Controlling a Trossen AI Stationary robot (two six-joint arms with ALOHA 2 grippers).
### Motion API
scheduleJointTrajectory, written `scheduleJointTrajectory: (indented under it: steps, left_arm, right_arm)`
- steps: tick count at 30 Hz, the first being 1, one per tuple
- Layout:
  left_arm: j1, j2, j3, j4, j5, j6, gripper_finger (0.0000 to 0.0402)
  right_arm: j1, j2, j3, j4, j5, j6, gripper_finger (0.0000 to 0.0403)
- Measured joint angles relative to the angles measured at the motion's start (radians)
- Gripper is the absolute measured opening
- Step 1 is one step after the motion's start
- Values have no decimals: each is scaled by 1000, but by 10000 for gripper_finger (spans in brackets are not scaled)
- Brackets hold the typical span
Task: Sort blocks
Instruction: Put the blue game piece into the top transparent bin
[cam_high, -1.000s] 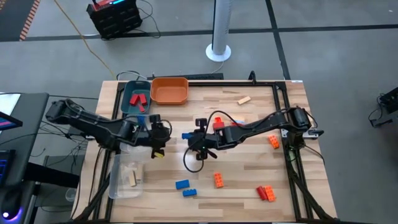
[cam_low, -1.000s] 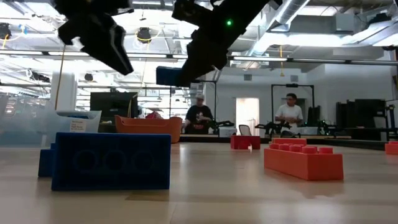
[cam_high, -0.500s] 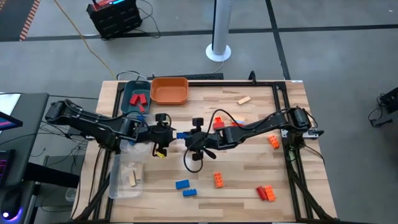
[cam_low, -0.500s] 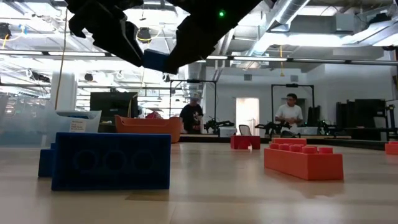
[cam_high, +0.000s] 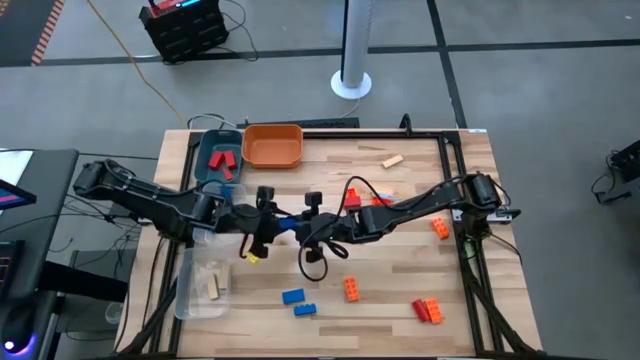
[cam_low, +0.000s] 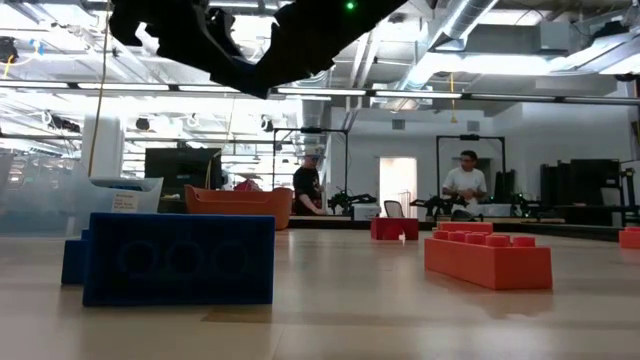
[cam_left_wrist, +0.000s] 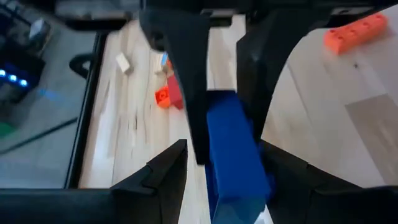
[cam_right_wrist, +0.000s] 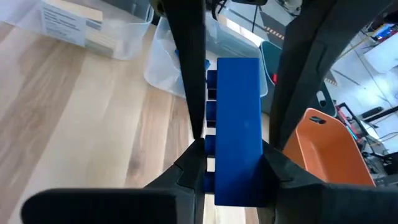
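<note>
Meeting above the table's middle, both arms stretch level toward each other, the left gripper (cam_high: 268, 222) reaching in from nine o'clock and the right gripper (cam_high: 300, 226) from three o'clock. A blue block (cam_high: 288, 222) hangs in the air between them; the right gripper's fingers (cam_right_wrist: 189, 163) pinch it, while the left gripper's fingers (cam_left_wrist: 155, 177) straddle its other end, and whether they press it cannot be told.
</note>
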Motion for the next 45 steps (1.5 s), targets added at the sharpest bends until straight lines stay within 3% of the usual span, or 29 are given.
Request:
scheduleJointTrajectory:
  steps: [3, 7, 17, 23, 34, 41, 45]
  left_arm:
    - [-13, 0, 0, 9, 8, 12, 148]
    - [-29, 0, 0, 13, 5, 8, 84]
    - [-35, -1, 1, -8, 84, -95, 82]
    - [-37, -35, 0, -195, 93, -227, 82]
    - [-114, -164, 0, -439, 68, -499, 82]
    - [-114, -245, 0, -854, -70, -818, 82]
    - [-111, -241, -3, -1069, -81, -1031, 82]
  right_arm:
    - [1, 0, 0, -1, -1, 22, 98]
    - [5, 0, 0, 5, 1, 30, 103]
    - [26, 0, 0, -17, -7, 78, 204]
    - [51, 0, 0, -107, 100, 112, 241]
    - [72, 1, 0, -275, 125, 291, 235]
    - [89, 1, 0, -302, 127, 338, 235]
    - [101, 1, 0, -301, 126, 338, 234]
